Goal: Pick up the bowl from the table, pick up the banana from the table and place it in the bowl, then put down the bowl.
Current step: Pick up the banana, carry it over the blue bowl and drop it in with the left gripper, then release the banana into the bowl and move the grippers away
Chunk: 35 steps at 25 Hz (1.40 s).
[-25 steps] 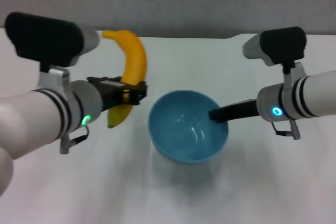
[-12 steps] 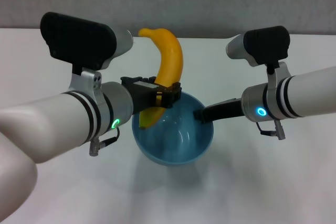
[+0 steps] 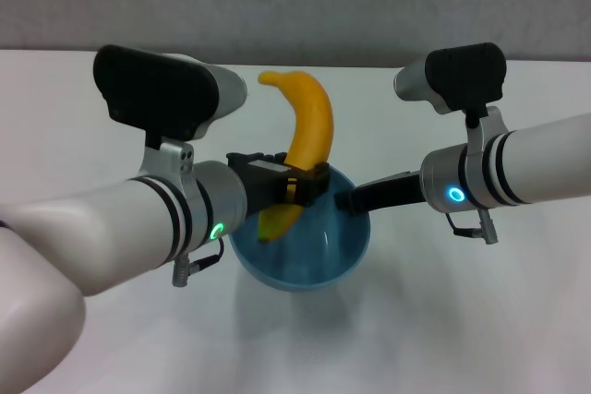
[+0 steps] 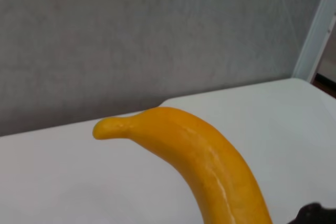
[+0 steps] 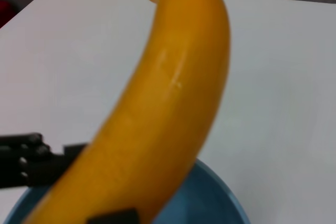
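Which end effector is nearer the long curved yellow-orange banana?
Left. The left end effector is clamped on the long curved yellow-orange banana around its middle, over the round light-blue bowl. The right end effector grips that bowl's rim, beside the banana without touching it.

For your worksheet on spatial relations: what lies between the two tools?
In the head view, the banana, held by the left tool, stands over the bowl gripped by the right tool.

We see the left gripper [image 3: 300, 184] clamped on the banana [image 3: 309, 131], which stands nearly upright with its lower end [image 3: 274, 223] inside the blue bowl [image 3: 319, 260]. The right gripper [image 3: 349, 199] pinches the bowl's rim from the right, and the bowl casts a shadow on the white desk [image 3: 462, 320].
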{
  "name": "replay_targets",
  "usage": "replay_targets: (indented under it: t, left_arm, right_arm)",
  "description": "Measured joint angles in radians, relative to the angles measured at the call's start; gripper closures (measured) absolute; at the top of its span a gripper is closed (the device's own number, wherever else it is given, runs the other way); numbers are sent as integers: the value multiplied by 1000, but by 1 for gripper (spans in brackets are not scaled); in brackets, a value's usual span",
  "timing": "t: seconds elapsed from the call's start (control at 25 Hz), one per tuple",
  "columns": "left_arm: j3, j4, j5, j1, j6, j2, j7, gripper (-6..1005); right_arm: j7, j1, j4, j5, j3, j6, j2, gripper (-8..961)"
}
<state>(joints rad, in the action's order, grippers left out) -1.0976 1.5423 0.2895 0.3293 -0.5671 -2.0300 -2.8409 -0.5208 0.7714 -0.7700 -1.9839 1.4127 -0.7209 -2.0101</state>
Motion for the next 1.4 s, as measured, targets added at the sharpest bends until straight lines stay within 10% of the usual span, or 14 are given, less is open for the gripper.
replay_targets:
  t: [0.88,1.4]
  left_arm:
    - [-42,-44,-15,-21,6,6,0,226]
    - [-216,-40,-113,-121,-21,5,-2,235]
  right_arm:
    - [1,-9,23,-5,13,-8,6,871]
    - [9,180,210,-10,53,-98,10,867]
